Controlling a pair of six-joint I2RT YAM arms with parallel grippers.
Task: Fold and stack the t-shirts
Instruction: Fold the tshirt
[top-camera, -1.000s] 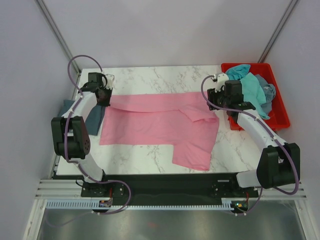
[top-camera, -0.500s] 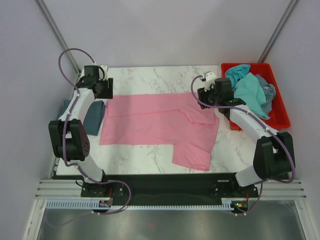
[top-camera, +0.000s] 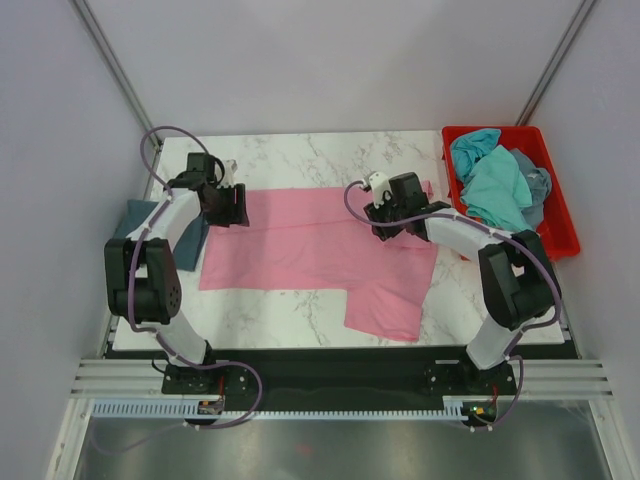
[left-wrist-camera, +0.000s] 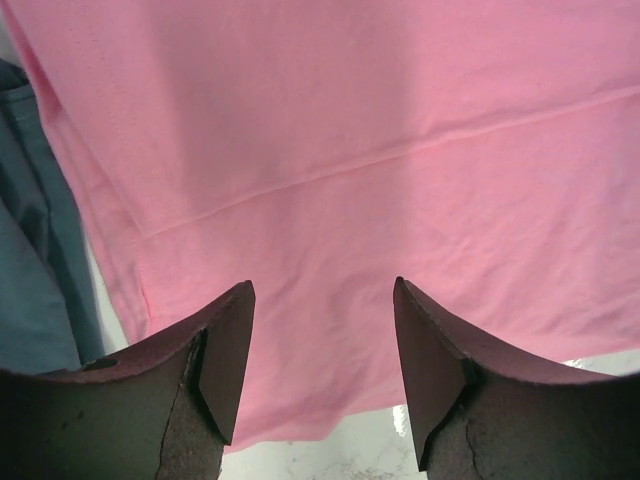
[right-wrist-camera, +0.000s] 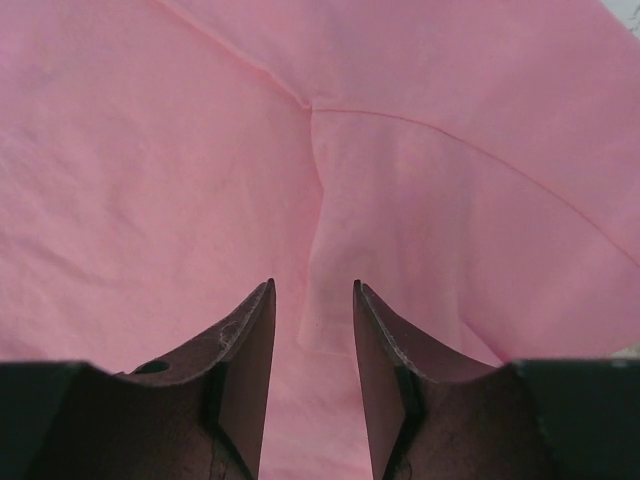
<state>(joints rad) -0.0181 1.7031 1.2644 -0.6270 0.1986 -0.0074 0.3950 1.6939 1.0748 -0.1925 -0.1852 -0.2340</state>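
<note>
**Inspector:** Left gripper (left-wrist-camera: 320, 292), state?

**Operator:** Its jaws are standing apart with nothing between them. It is hovering over the pink shirt (top-camera: 300, 255) at the shirt's upper left in the overhead view, with a seam (left-wrist-camera: 400, 155) running across ahead of the fingers. A blue shirt (left-wrist-camera: 30, 260) is lying just beside, at the left edge of the wrist view.

**Inspector:** Right gripper (right-wrist-camera: 310, 288)?

**Operator:** Also released, though its gap is narrower. It is pointing at the loose edge (right-wrist-camera: 312, 200) of a folded-over pink flap, right of centre and below the shirt's upper edge in the overhead view. I am seeing no cloth caught in either pair of fingers.

**Inspector:** And the rest?

**Operator:** The pink shirt is lying spread across the middle of the table (top-camera: 300, 150), with one flap reaching toward the lower right. A turquoise shirt (top-camera: 495, 185) and others are sitting in the crate (top-camera: 563, 238) at the upper right.

**Inspector:** Step in hand, in your judgement?

**Operator:** The right arm appears to be lining up to pinch the folded-over flap's near edge to straighten it.

**Inspector:** Requirements for doing it well?

**Operator:**
- The left is needing to come down on pink cloth only, keeping clear of the blue shirt.
- The right is needing to centre on the ridge and take every layer there, or the fold will be slipping.
- The right should be closing on that edge, lifting level and drawing the flap straight.
</note>
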